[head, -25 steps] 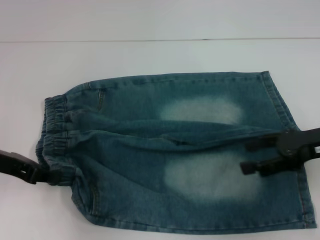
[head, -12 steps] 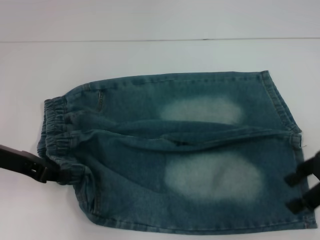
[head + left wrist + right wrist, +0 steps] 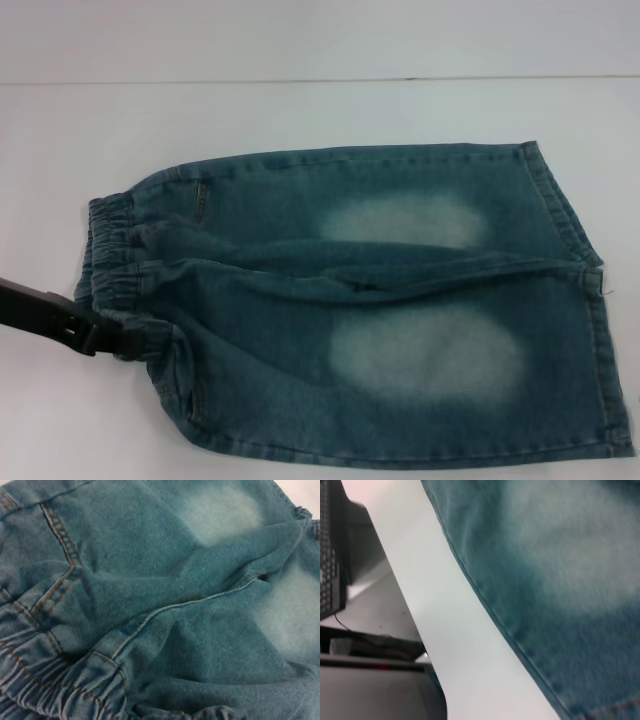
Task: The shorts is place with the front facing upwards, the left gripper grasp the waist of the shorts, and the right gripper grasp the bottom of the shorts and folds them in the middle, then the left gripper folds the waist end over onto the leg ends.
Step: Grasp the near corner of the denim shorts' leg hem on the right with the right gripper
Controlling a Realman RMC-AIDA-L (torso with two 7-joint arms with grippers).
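Note:
The blue denim shorts (image 3: 380,300) lie flat on the white table (image 3: 300,110). Their gathered waist (image 3: 112,260) is at the left and the leg ends (image 3: 590,330) at the right. My left gripper (image 3: 118,338) comes in from the left and holds the near corner of the waist, where the fabric is bunched. The left wrist view is filled with the denim (image 3: 200,620) and the ruched waistband (image 3: 45,685). The right gripper is out of the head view. The right wrist view shows a stitched edge of the shorts (image 3: 520,635) on the table (image 3: 445,610).
In the right wrist view the table's edge runs close beside the shorts, with dark equipment (image 3: 330,555) and the floor beyond it. White table surface extends behind and to the left of the shorts.
The right gripper has drawn back from over the near leg, off to the right and out of the head view. The left gripper still holds the waist corner.

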